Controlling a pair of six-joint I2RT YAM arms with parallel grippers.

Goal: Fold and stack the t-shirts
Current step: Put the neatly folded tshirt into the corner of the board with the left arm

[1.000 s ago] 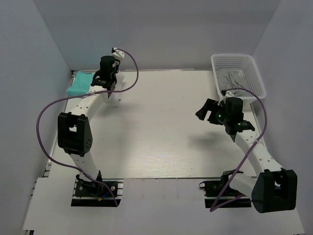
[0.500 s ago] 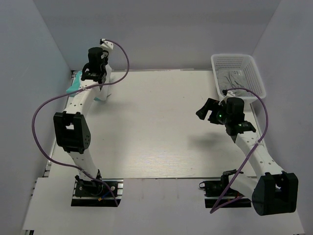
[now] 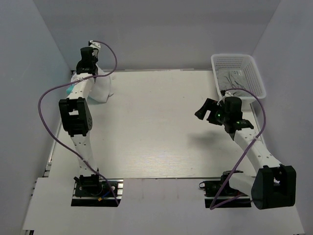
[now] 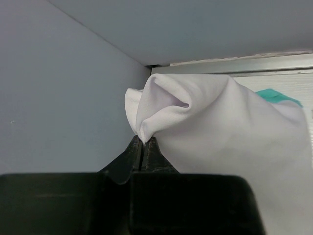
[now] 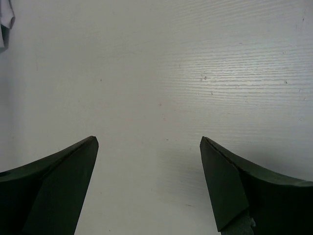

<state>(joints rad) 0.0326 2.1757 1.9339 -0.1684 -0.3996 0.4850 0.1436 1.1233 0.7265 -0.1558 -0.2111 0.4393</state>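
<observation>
My left gripper [image 3: 84,71] is at the far left back corner, shut on a fold of the white t-shirt [image 3: 100,89]. In the left wrist view the fingertips [image 4: 143,140] pinch a bunched edge of the white t-shirt [image 4: 215,117], which hangs down to the right. The teal t-shirt [image 3: 69,87] shows only as a sliver beside the arm, and as a small patch [image 4: 277,96] behind the white cloth. My right gripper [image 3: 204,110] is open and empty above bare table at the right; its jaws [image 5: 149,143] stand wide apart.
A white mesh basket [image 3: 239,62] stands at the back right corner with grey cloth [image 3: 232,79] inside. Grey walls close the back and both sides. The purple cable [image 3: 46,105] loops off the left arm.
The left arm has swung further back and left, carrying the white shirt with it. The teal shirt, plainly visible a second ago, is now mostly covered. The right arm has barely moved.
</observation>
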